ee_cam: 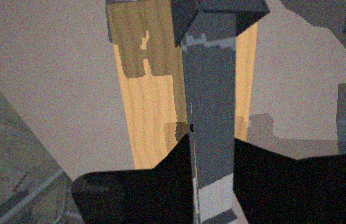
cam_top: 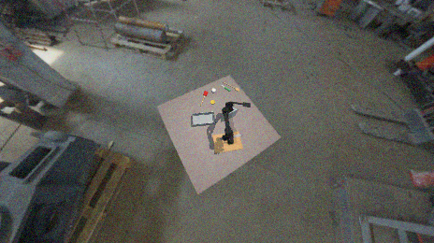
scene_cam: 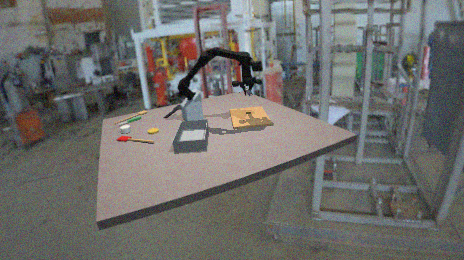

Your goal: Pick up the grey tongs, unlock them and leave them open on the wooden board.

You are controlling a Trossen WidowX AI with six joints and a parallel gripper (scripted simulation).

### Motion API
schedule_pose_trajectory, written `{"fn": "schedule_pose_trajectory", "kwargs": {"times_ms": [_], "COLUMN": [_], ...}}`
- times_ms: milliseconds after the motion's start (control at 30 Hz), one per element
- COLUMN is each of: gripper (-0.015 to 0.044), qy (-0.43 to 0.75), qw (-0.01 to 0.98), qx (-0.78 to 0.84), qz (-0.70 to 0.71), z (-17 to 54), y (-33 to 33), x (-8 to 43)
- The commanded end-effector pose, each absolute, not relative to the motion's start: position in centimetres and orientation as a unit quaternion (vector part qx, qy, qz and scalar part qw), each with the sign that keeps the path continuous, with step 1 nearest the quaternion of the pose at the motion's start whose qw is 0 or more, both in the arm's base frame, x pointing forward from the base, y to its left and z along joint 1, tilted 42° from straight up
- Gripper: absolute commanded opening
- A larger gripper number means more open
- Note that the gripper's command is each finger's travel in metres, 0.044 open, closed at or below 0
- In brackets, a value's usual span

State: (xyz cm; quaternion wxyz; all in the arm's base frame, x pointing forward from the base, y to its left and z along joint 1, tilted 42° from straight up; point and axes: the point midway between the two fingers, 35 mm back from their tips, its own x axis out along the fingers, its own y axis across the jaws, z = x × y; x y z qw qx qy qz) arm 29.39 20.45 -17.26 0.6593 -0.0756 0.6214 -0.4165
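Observation:
My gripper (ee_cam: 201, 137) (scene_cam: 246, 88) is shut on the grey tongs. In the wrist view, the tongs (ee_cam: 209, 95) run as a long grey bar from between the black fingers to a wider dark end at the top. Only a small part of them shows in the exterior view. Whether they are locked, and which way their tips point, I cannot tell. The wooden board (ee_cam: 149, 112) (scene_cam: 257, 110) (cam_top: 237, 147) lies flat below, partly in shadow, with the gripper and tongs above it. The roasting tin (cam_top: 192, 121) (scene_cam: 190, 147) stands beside the board, with nothing across it.
The arm's grey stand (scene_cam: 193, 110) rises behind the tin. Farther off lie a red-headed spatula (cam_top: 205, 93) (scene_cam: 123, 139), a yellow item (cam_top: 212, 102) (scene_cam: 153, 131), a white item (cam_top: 213, 91) (scene_cam: 125, 129), a green item (cam_top: 227, 89) (scene_cam: 133, 119) and a thin wooden utensil (scene_cam: 142, 114).

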Motion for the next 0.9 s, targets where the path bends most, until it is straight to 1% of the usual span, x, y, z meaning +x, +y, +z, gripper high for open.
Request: {"fn": "schedule_pose_trajectory", "kwargs": {"times_ms": [0, 267, 400, 633, 867], "gripper": [-0.0150, -0.0150, -0.0150, -0.0150, -0.0150], "qy": [0.614, 0.613, 0.587, 0.486, 0.373], "qw": [0.661, 0.662, 0.679, 0.744, 0.807], "qx": [-0.058, -0.060, -0.085, -0.173, -0.248], "qz": [-0.428, -0.429, -0.432, -0.424, -0.386], "z": [-17.5, -17.6, -17.6, -17.5, -17.1], "y": [21.1, 21.1, 21.0, 21.1, 22.2], "x": [29.0, 29.0, 28.6, 27.8, 27.1]}}
